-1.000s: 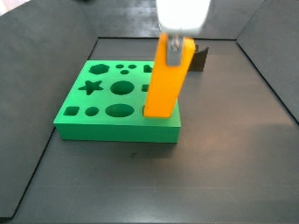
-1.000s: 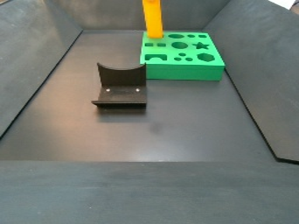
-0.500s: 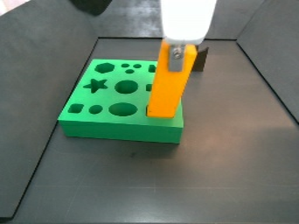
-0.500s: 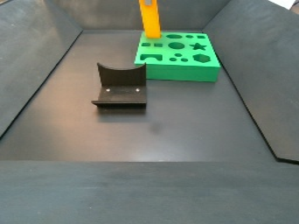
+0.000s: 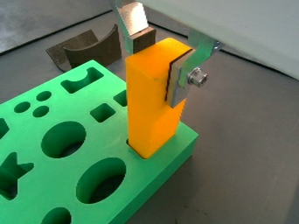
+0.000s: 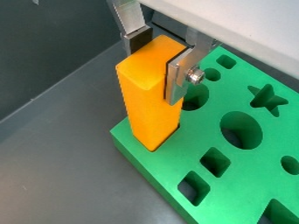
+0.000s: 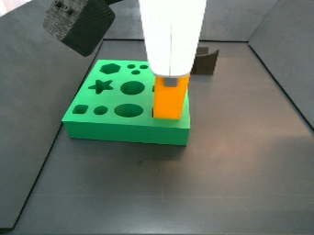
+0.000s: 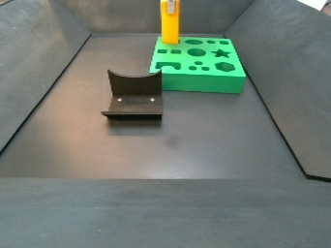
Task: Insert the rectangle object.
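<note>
Orange-yellow rectangle object standing upright, lower end seated in a slot at a corner of the green block; same seen in both wrist views. Gripper above it, clamped on the bar's upper part: silver fingers pressed flat on opposite faces, bolt head visible on one plate. Block resting on the dark floor mid-desk in a side view, toward the far edge and right of centre in a side view. Bar partly hidden behind the white gripper body. Star, round, square holes in block open. Dark grey U-shaped holder close to block, nearer the desk's middle; also visible behind block.
</note>
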You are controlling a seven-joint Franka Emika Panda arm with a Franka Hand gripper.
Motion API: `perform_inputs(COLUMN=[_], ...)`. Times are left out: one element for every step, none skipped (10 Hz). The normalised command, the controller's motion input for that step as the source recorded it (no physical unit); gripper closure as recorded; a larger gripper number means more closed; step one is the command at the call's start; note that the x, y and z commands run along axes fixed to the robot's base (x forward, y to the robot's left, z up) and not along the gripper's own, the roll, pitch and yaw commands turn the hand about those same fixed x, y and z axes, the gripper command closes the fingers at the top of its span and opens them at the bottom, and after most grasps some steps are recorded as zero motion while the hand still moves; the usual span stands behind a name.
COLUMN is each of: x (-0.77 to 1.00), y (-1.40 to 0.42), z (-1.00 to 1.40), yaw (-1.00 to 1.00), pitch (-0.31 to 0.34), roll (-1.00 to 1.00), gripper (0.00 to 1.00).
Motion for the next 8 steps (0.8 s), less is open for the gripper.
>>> perform_inputs(x=[-0.22,-0.22,-0.22,-0.21,-0.14,0.00,-0.09,0.00], y=[0.26,0.45,0.54,0.47,0.41,0.03,0.11,0.00], z=[-0.54,-0.65,-0.61,-0.53,-0.50,-0.52,-0.16,-0.16], yaw=[0.03,0.03,0.00,0.00,0.03,0.00,0.00,0.00], pitch=[0.000,0.000,0.041,0.064,0.086,0.074,-0.090,-0.029], roll=[0.12,-0.07,-0.27,-0.32,-0.33,-0.31,-0.24,-0.10], gripper=[1.00,1.00,1.00,1.00,1.00,1.00,1.00,1.00])
